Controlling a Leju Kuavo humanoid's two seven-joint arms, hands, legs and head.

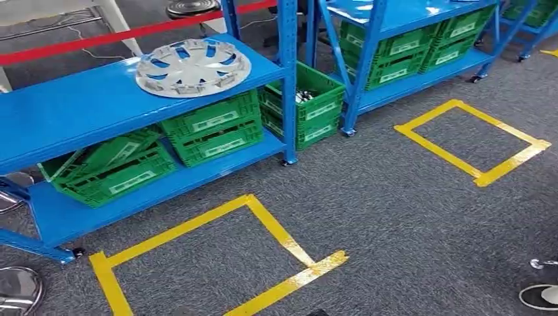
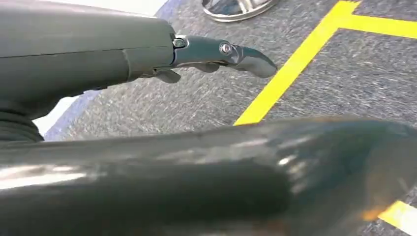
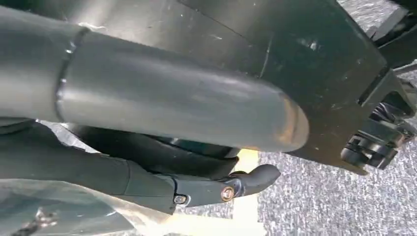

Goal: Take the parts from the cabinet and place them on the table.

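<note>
Hubcap [image 1: 193, 66], silver-grey, lies flat on top shelf of blue rack [image 1: 72, 112], near shelf's right end. Green crates [image 1: 212, 127] on lower shelf beneath; another green crate [image 1: 306, 103] on floor beside rack's right post. Yellow tape squares [image 1: 276, 230] on grey carpet. Left hand [image 2: 147, 73] hangs over carpet, fingers extended, holding nothing. Right hand [image 3: 162, 147] likewise: fingers straight, nothing held.

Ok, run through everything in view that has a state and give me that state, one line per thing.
hubcap: lying flat on the blue rack's top shelf, untouched.
collapsed crate: panels tilted inward, on the lower shelf.
stacked crates: upright, two high, on the lower shelf.
floor crate: upright between the racks, small parts inside.
left hand: holds nothing, over the carpet.
right hand: holds nothing.
</note>
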